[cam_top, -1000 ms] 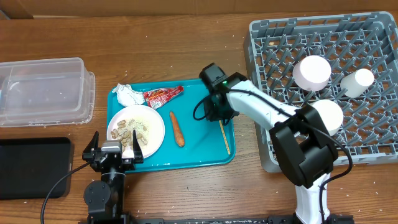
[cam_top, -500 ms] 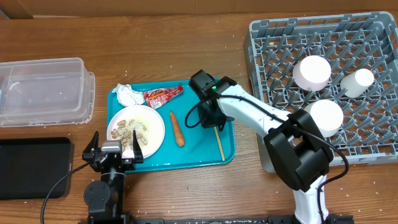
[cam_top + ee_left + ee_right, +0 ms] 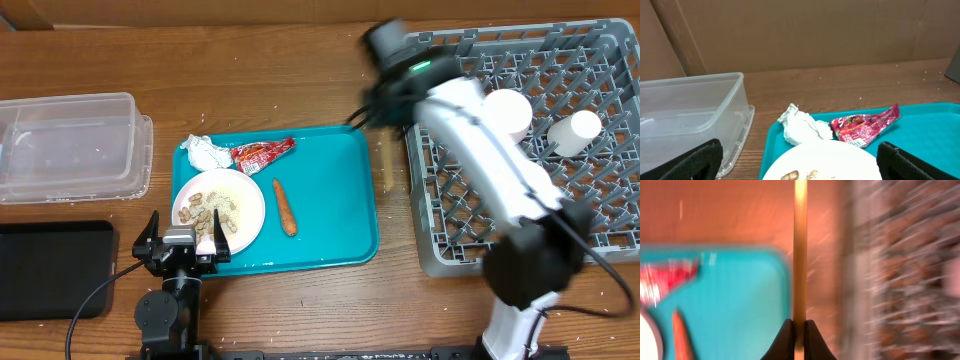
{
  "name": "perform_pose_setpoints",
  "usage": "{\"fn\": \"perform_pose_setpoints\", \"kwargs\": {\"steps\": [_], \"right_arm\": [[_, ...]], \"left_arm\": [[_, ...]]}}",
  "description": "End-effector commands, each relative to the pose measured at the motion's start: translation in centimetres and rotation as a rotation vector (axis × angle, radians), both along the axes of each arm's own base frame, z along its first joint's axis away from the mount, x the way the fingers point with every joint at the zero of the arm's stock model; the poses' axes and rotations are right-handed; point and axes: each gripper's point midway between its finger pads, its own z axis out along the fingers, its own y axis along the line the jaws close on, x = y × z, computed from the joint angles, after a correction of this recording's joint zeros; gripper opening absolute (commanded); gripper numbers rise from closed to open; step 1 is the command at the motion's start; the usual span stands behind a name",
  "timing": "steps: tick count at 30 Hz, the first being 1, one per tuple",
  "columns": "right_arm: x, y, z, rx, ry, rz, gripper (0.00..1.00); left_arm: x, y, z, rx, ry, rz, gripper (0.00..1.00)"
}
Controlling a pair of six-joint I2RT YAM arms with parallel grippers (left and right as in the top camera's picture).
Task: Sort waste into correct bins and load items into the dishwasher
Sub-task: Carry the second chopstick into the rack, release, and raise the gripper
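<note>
Only the right wrist view shows the grip: the right hand (image 3: 799,330) is clenched on a chopstick (image 3: 800,250), which runs over the bench (image 3: 740,210) between the teal tray (image 3: 740,295) and the dish rack (image 3: 900,280). Overhead, that arm is a blur, while the left hand (image 3: 184,228) rests released at the plate (image 3: 250,205).

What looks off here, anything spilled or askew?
Nothing spilled or damaged. The food scraps sit on the plate; napkin, wrapper and carrot stick lie inside the teal tray. The right gripper is shut on one chopstick, held straight; motion blur hides finer detail.
</note>
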Motion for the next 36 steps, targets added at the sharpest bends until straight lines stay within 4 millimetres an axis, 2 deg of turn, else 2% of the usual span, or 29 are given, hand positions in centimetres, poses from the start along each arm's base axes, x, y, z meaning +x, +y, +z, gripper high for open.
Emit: {"fn": "perform_pose_setpoints", "kwargs": {"steps": [1,4,8,11,13,15,17,24,28,30,33,36], "right_arm": [[1.5,-5.5,4.0,0.002,-0.096,-0.059,0.04],[2.0,-7.1,3.2,0.066,-0.066,-0.005,0.04],[3.0,-9.1,1.0,0.07,-0.039,-0.003,0.04],[3.7,-9.5,-0.8,0.059,-0.022,0.007,0.06],[3.9,-9.4,-1.5,0.058,-0.011,0.006,0.1],[4.0,-9.3,-2.2,0.057,0.004,0.007,0.23],[4.0,-9.2,-2.7,0.056,0.016,0.01,0.31],[3.3,-8.7,-2.9,0.086,0.049,-0.016,0.43],[2.3,-8.4,-1.7,0.12,0.066,-0.049,0.5],[1.8,-7.9,-0.3,0.155,0.053,-0.034,0.59],[1.0,-7.0,2.6,0.213,0.009,-0.007,0.8],[-0.1,-5.4,5.6,0.31,-0.034,0.043,0.89]], "left_arm": [[0.0,0.3,0.0,-0.002,-0.005,0.013,1.0],[0.0,0.3,0.0,-0.002,-0.005,0.014,1.0],[0.0,0.3,0.0,-0.002,-0.005,0.014,1.0],[0.0,0.3,0.0,-0.002,-0.005,0.014,1.0],[0.0,0.3,0.0,-0.002,-0.005,0.013,1.0],[0.0,0.3,0.0,-0.002,-0.005,0.013,1.0],[0.0,0.3,0.0,-0.002,-0.005,0.014,1.0],[0.0,0.3,0.0,-0.002,-0.005,0.013,1.0],[0.0,0.3,0.0,-0.002,-0.005,0.014,1.0],[0.0,0.3,0.0,-0.002,-0.005,0.013,1.0],[0.0,0.3,0.0,-0.002,-0.005,0.014,1.0],[0.0,0.3,0.0,-0.002,-0.005,0.014,1.0]]}}
